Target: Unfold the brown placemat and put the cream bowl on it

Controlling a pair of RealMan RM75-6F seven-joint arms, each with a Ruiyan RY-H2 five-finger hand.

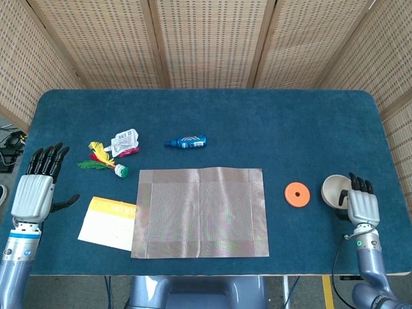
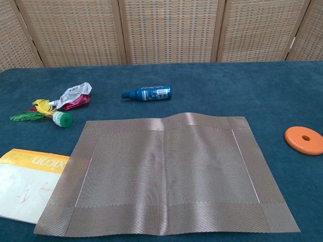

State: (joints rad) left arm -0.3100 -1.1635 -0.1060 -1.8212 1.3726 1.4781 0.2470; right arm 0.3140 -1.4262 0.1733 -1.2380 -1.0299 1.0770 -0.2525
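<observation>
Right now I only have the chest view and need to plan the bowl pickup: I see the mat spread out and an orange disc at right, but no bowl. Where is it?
Observer: The bowl sits on the table right of the orange disc, near the table's right edge.
Operator: Is either hand on it?
Observer: The right hand is beside the bowl with its fingers over the rim's near right side; I can't tell if it touches.
Operator: And the left hand?
Observer: The left hand is open near the left table edge, left of the yellow booklet, holding nothing.
Operator: Is the mat clear?
Observer: Yes, the mat lies unfolded with nothing on it.
</observation>
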